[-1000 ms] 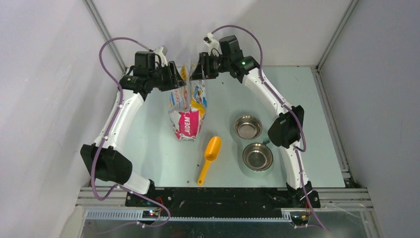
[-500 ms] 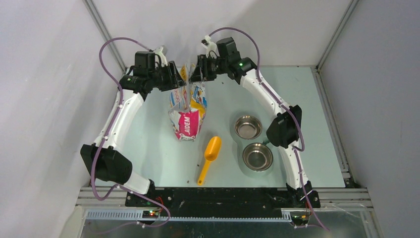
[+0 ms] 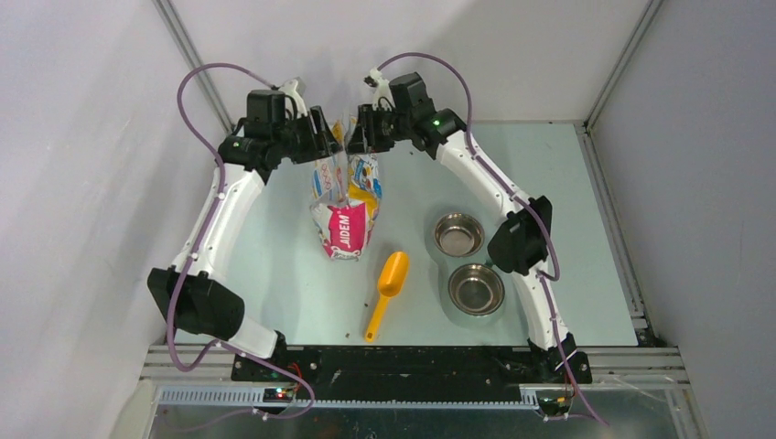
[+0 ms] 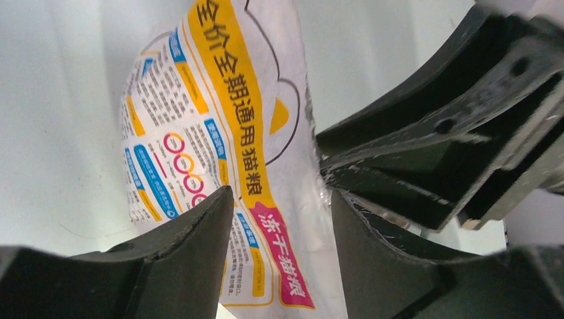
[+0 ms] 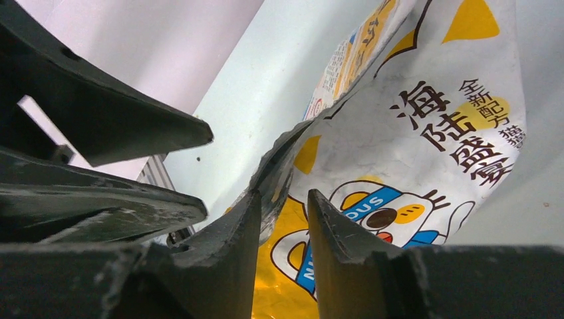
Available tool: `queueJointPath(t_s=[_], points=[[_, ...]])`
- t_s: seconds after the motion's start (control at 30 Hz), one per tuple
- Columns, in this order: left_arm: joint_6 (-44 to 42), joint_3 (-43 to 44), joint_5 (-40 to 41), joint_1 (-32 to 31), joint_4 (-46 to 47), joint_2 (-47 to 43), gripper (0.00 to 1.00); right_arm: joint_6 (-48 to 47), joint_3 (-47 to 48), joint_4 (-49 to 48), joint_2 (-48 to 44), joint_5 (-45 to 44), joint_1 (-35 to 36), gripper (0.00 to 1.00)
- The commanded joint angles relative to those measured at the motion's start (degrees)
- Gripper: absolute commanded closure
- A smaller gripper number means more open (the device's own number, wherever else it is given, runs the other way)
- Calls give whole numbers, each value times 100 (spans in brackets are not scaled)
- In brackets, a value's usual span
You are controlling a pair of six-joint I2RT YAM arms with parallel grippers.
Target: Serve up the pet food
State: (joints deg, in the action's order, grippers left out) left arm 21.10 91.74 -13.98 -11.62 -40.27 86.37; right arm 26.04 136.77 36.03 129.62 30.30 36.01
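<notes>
Grey panel walls box in a pale green tabletop, and at its far middle stands the white, yellow and pink printed bag. Opening it looks like the step in hand. The left pincer is spread wide at the bag's top edge. The right pincer has its jaws close together with the lip between them, biting or not I cannot tell. The pet food is unseen, presumably inside. Next, both need a firm pinch on opposite lips, then a pull apart. To the right sit two round steel bowls, with a yellow plastic scoop lying nearer, between bag and bowls.
</notes>
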Motion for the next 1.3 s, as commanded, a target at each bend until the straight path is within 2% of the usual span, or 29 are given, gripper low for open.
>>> queueJointPath(t_s=[0.0,0.07,0.1,0.17,0.2,0.47,0.73,1.0,1.17,1.27], points=[[252,456,401,-29,318,52,37,-134,252,92,133,-353,133,67],[471,524,558,-32,409,175,37,-158,235,123,145,-414,123,74],[530,570,569,-33,433,288,37,-159,227,123,139,-416,120,84],[634,721,433,-36,467,503,38,-165,183,112,124,-368,95,97],[681,794,300,-39,485,561,38,-175,159,108,116,-359,87,100],[782,860,-320,-101,657,898,43,-223,198,106,123,-334,70,100],[547,624,413,-130,262,764,54,-214,279,119,169,-364,93,100],[385,486,807,-130,139,537,56,-273,291,324,34,-818,75,100],[246,496,1238,-133,-50,567,62,-437,370,385,-27,-1095,72,100],[200,528,1223,-131,-102,679,64,-518,407,404,-53,-1198,73,100]])
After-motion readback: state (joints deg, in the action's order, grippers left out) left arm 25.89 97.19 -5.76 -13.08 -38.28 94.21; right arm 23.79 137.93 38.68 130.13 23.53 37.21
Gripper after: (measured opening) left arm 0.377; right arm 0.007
